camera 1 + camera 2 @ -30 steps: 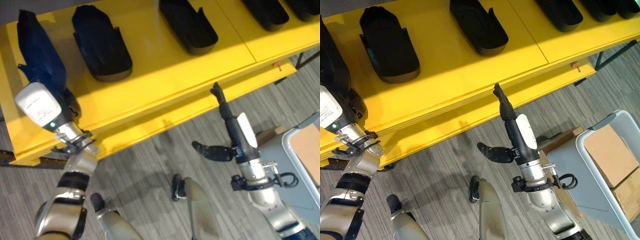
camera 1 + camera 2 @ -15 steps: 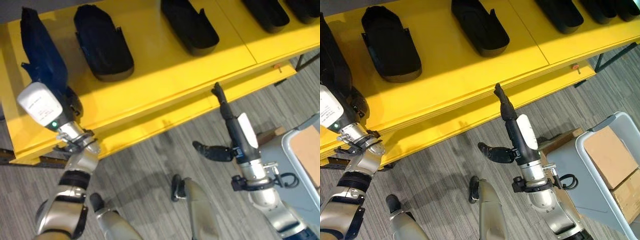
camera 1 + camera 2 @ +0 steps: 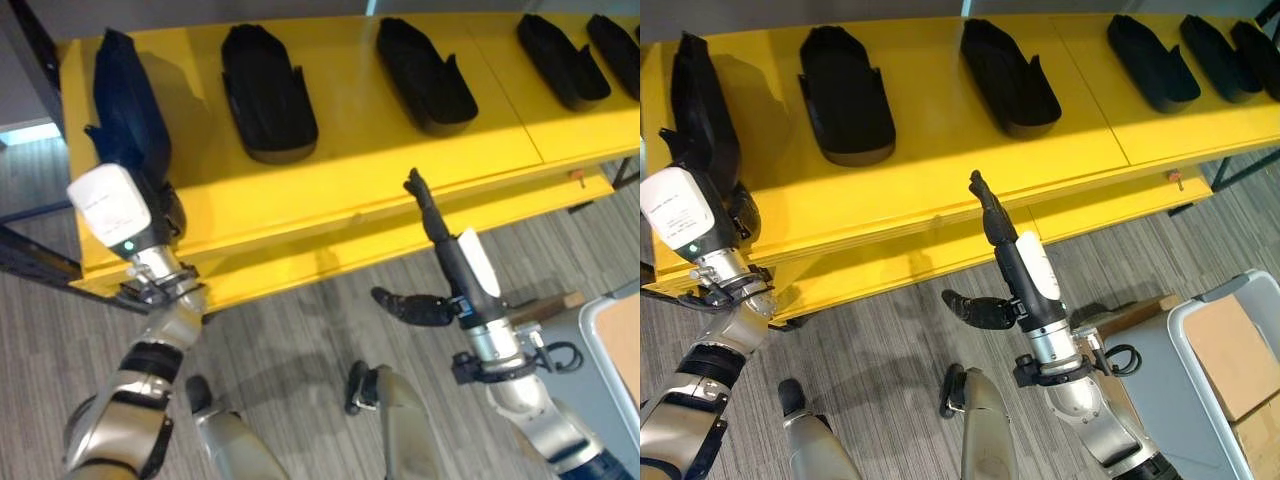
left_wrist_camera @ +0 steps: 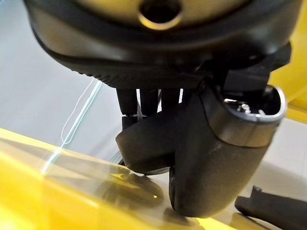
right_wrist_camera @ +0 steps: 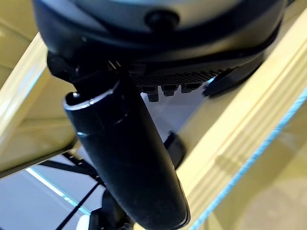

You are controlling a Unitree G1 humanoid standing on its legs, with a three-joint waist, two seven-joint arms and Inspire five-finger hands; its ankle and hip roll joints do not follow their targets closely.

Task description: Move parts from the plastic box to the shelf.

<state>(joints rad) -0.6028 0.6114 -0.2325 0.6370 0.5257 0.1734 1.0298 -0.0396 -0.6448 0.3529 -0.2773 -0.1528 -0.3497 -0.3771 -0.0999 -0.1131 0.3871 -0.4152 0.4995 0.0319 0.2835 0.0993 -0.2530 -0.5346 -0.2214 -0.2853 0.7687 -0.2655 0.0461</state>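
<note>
Box: a grey plastic box (image 3: 1200, 345) sits on the floor at the robot's right, nearest the robot, holding brown cardboard (image 3: 1230, 355); no black parts can be seen inside it.
Right hand: the right hand (image 3: 1015, 265) is raised between box and shelf, fingers straight and relaxed, thumb stuck out sideways, holding nothing. It looks free, likely ready for the next pick.
Left hand: the left hand (image 3: 150, 210) reaches over the shelf's front edge at the leftmost part (image 3: 125, 105). Its fingers are hidden behind that part, so grip or release cannot be told; in the left wrist view the thumb (image 4: 220, 153) lies against dark plastic.
Shelf: a yellow shelf (image 3: 930, 180) carries at least 5 black parts in a row, spaced apart.
Leftmost part: it stands tilted on edge, unlike the flat ones, probably mid-placement.
</note>
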